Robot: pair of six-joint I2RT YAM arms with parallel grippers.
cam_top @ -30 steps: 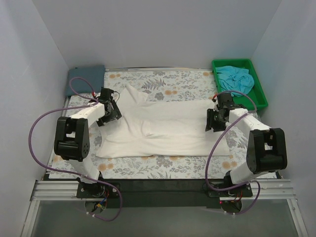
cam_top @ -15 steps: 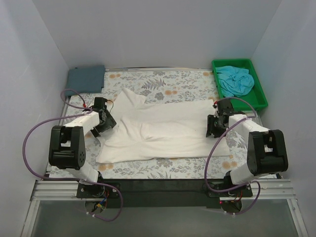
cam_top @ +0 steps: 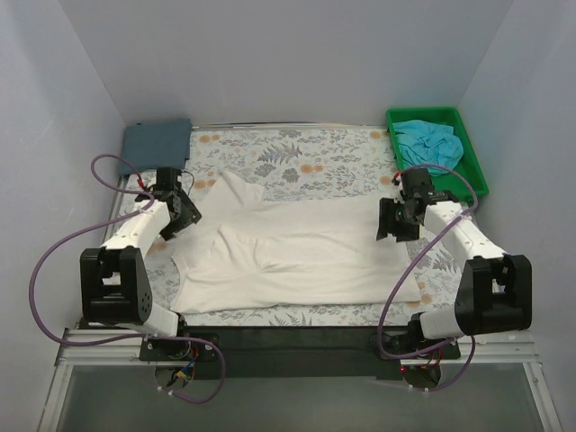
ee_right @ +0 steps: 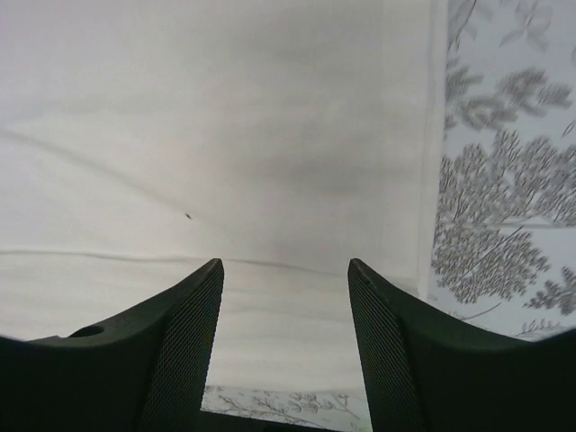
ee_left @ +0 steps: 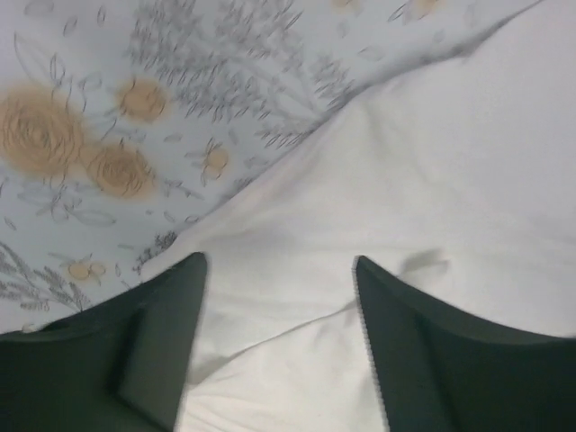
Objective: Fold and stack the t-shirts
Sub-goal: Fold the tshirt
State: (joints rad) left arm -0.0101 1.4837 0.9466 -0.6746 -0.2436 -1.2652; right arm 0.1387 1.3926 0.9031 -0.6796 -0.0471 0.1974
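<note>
A cream-white t-shirt [cam_top: 297, 252] lies spread and partly folded across the middle of the floral cover. My left gripper [cam_top: 184, 214] hangs open at the shirt's left edge; in the left wrist view its jaws [ee_left: 279, 261] stand wide apart over a crease in the white cloth [ee_left: 432, 162]. At the shirt's right end my right gripper [cam_top: 389, 221] is open too; the right wrist view shows its jaws [ee_right: 284, 265] above the hem [ee_right: 423, 162] with nothing pinched. A slate blue-grey t-shirt [cam_top: 157, 142] lies folded at the back left. A turquoise t-shirt [cam_top: 430, 144] sits crumpled in the bin.
A green bin [cam_top: 475, 171] stands at the back right corner. The floral table cover [cam_top: 306, 153] shows behind the white shirt and along the front edge. White walls close in the table on three sides. Purple cables loop off both arms.
My left gripper has drawn back to the left, off the shirt's shoulder area. The right gripper's jaws have spread wider and it has risen slightly. The shirt's left side lies flatter.
</note>
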